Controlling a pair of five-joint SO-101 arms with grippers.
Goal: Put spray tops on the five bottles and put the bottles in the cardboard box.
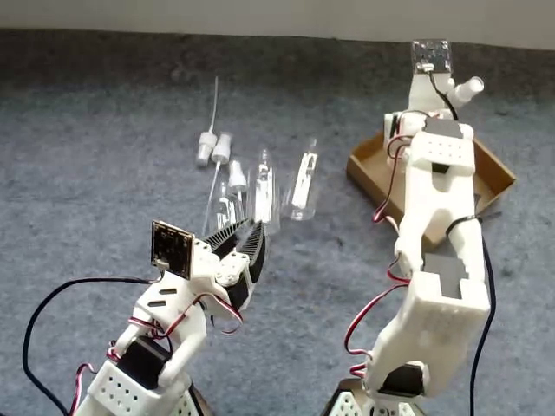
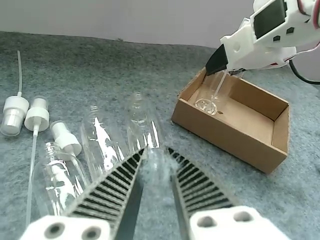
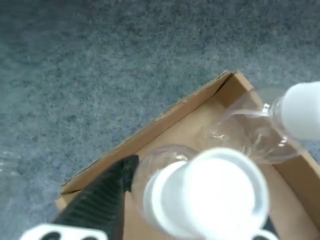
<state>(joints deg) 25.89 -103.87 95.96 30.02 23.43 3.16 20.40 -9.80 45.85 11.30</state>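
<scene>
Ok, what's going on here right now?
The right gripper holds a capped bottle with its base down inside the cardboard box. A second capped bottle is already inside. The left gripper is held above the carpet, jaws closed on nothing. Three bare bottles and three loose spray tops lie near it.

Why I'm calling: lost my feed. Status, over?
Left gripper closed on nothing above carpet. Right gripper shut on capped bottle over cardboard box. Second bottle, capped, lies inside.
</scene>
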